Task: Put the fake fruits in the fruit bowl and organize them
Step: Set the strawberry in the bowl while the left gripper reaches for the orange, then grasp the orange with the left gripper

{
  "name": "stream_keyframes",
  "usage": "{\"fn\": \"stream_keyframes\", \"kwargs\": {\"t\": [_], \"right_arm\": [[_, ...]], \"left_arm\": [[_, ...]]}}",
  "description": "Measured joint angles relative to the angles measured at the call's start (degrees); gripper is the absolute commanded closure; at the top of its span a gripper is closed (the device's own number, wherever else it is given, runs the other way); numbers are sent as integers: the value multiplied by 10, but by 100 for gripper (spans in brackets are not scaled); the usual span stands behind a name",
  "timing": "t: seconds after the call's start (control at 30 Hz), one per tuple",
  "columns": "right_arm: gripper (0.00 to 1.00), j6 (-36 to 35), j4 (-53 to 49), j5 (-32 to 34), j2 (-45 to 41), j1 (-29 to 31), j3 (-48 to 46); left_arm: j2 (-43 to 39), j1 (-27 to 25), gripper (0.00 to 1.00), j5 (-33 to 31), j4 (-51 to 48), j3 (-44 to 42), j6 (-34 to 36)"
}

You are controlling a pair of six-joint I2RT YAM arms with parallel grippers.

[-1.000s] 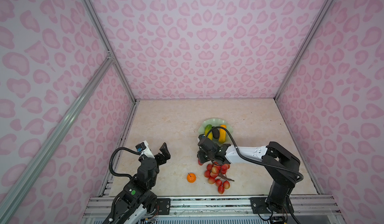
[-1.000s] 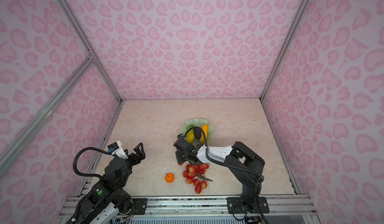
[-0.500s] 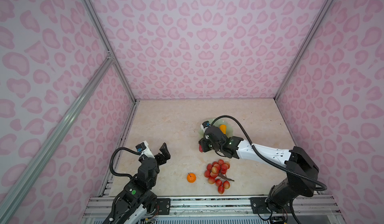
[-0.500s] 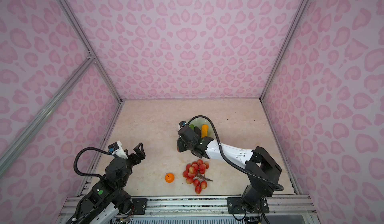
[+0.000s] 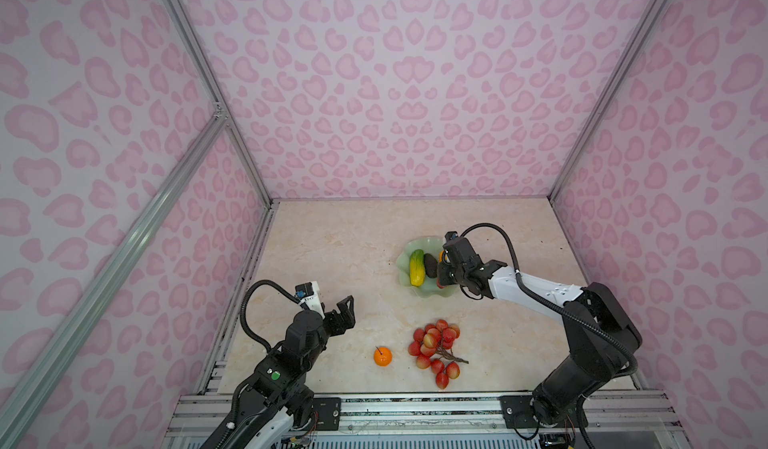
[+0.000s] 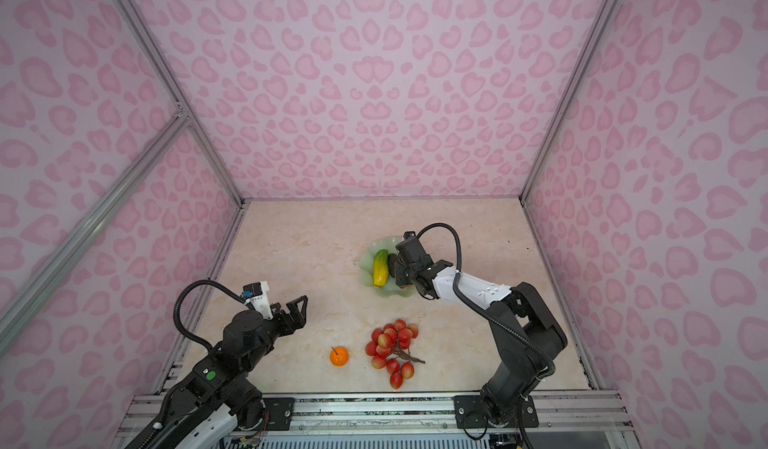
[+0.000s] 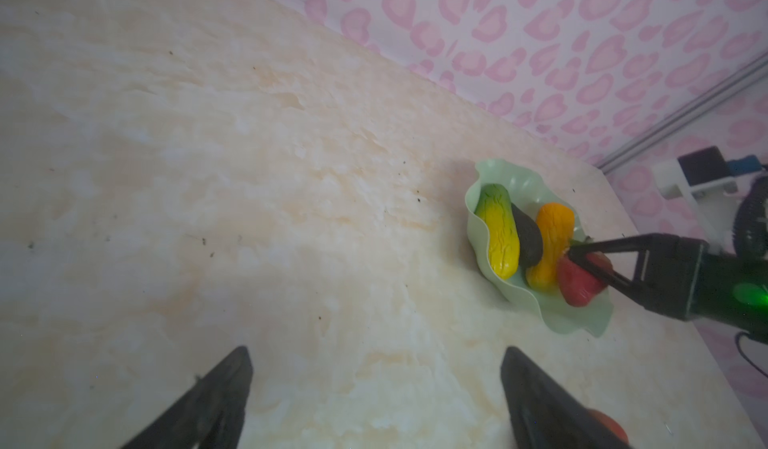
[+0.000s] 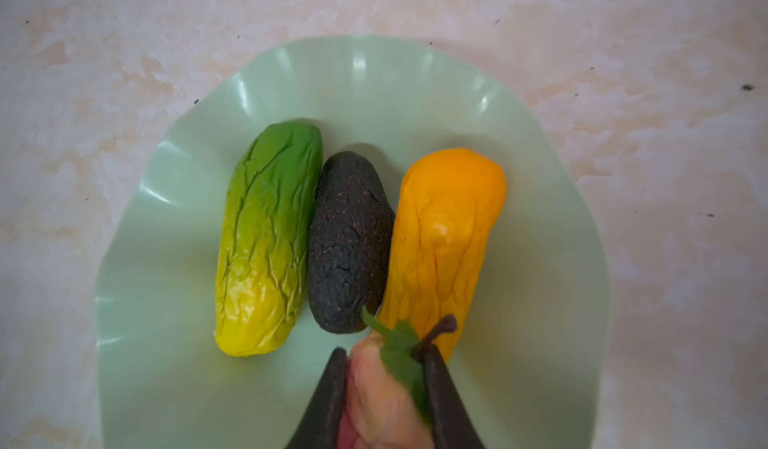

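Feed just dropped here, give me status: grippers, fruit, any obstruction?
Right gripper shut on red fruit over fruit bowl; left gripper open, moving. Three fruits in bowl; orange and berry bunch on table. Nothing in the way.

Robot test cell (image 5: 216,110), pink-patterned walls (image 5: 395,93)

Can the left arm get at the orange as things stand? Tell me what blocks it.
Probably yes. The orange lies alone on the table just in front of the left pincer, which is open and empty. The berry bunch sits beside it, apart, and the right arm is off over the bowl.
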Motion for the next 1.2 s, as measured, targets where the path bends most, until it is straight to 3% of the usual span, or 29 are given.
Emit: {"fn": "stream_keyframes", "kwargs": {"t": [0.07, 0.23, 0.43, 0.7, 0.93, 1.2], "right_arm": [[71, 0, 12, -8, 12, -2, 3], [40, 0, 17, -17, 16, -4, 6], [26, -5, 17, -5, -59, -4, -3], [17, -16, 13, 29, -126, -6, -11], [15, -15, 6, 40, -147, -9, -41], [17, -13, 2, 44, -157, -9, -52]], "left_arm": [[4, 0, 11, 54, 0, -12, -2], [-26, -2, 12, 149, -6, -42, -9], [-62, -12, 14, 207, -23, -61, -27], [2, -107, 18, 224, -28, -67, -49], [57, -209, 17, 183, -19, -69, -74], [147, -235, 24, 141, 29, -75, -85]]}}
